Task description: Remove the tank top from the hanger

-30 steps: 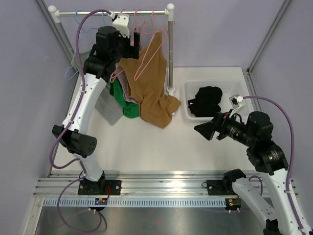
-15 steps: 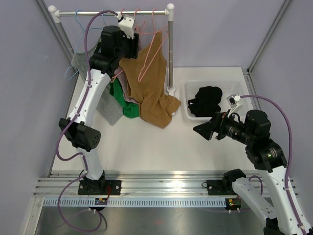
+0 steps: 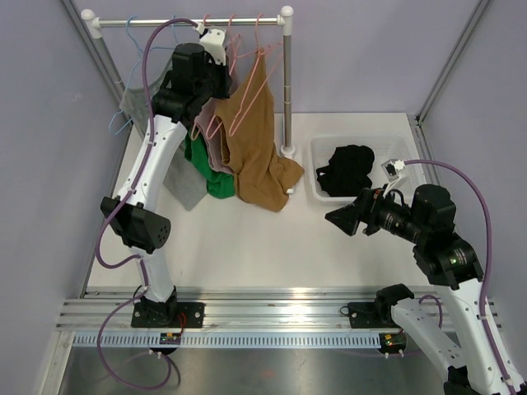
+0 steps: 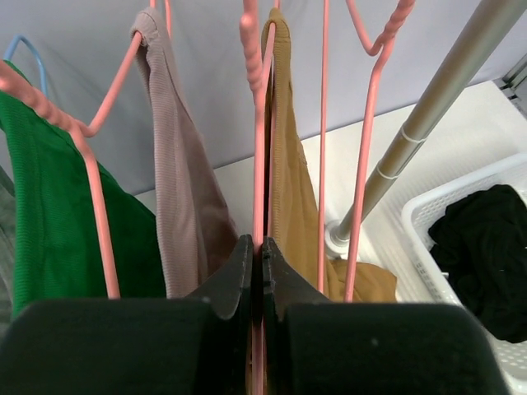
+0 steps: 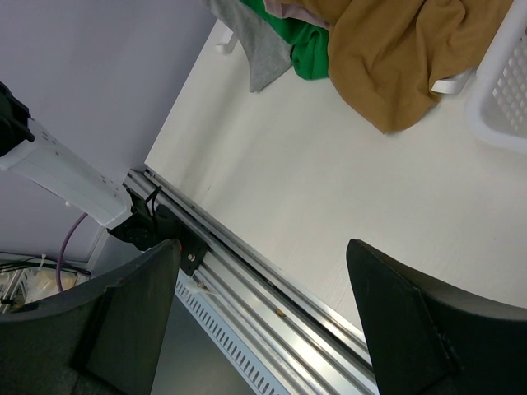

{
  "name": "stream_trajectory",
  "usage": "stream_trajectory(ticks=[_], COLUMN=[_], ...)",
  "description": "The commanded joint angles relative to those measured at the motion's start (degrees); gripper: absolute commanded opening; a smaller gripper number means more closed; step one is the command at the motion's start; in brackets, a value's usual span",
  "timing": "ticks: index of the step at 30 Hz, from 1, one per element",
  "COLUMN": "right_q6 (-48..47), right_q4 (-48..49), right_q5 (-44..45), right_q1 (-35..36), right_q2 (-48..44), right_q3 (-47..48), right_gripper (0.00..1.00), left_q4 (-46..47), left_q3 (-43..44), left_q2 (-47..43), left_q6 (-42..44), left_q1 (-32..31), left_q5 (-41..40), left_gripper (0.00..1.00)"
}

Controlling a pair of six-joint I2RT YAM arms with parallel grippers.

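A brown tank top (image 3: 259, 144) hangs from a pink hanger (image 3: 247, 99) on the rack, its lower part pooled on the table. In the left wrist view one strap of the tank top (image 4: 292, 189) drapes over the pink hanger (image 4: 259, 164). My left gripper (image 3: 226, 78) is raised at the rack and shut on that hanger's wire, which runs between the pressed jaws (image 4: 258, 255). My right gripper (image 3: 342, 218) hovers open above the table on the right, away from the clothes, with nothing between its fingers (image 5: 262, 247). The tank top (image 5: 403, 58) shows at the top of its view.
The rack's rail (image 3: 189, 20) and right post (image 3: 286, 82) stand at the back. A mauve top (image 4: 177, 189), a green garment (image 3: 202, 160) and a grey one (image 3: 185, 185) hang left of the tank top. A white basket (image 3: 325, 193) holds black clothing (image 3: 350, 169).
My left gripper moved down a little and closed on the pink hanger. The tank top and hanger have shifted slightly. The right arm has stayed still.
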Motion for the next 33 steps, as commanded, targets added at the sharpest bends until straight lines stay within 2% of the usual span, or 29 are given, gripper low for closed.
stream_trajectory(ticks=[1,8,19,22,27,33], right_q6=[0.3,0.1,-0.8,-0.9,-1.1,-0.9], right_q4=[1.1,0.5,-0.9,-1.1,-0.8,-0.8], right_q5=[-0.8,-1.1,-1.6,-1.7,-2.2,-2.2], right_q1=[0.2,0.2,0.2,0.2,0.2,0.2], right_q2=[-0.5,-1.0,-1.8,-2.0,-2.3,-2.9], right_q3=[2.5,2.9,4.8,4.9,4.7,4.4], right_gripper=[0.89,0.89,0.89,0.90,0.90,0.90], left_q4=[0.9,1.6,3.5,4.2,9.9,7.5], left_q3=[2.9,4.3,1.4,-1.3,-11.4,-13.8], left_q2=[-3.2,-6.5,-12.3,-15.1,-21.7,-25.5], left_q6=[-3.4,-6.3,-8.8,-9.6,-10.3,-10.9], left_q1=[-1.1,-2.7,-3.1,-3.3,-3.5,-3.6], left_q5=[0.0,-5.6,-6.5,-6.0,-6.2,-5.5], left_gripper=[0.00,0.00,0.00,0.00,0.00,0.00])
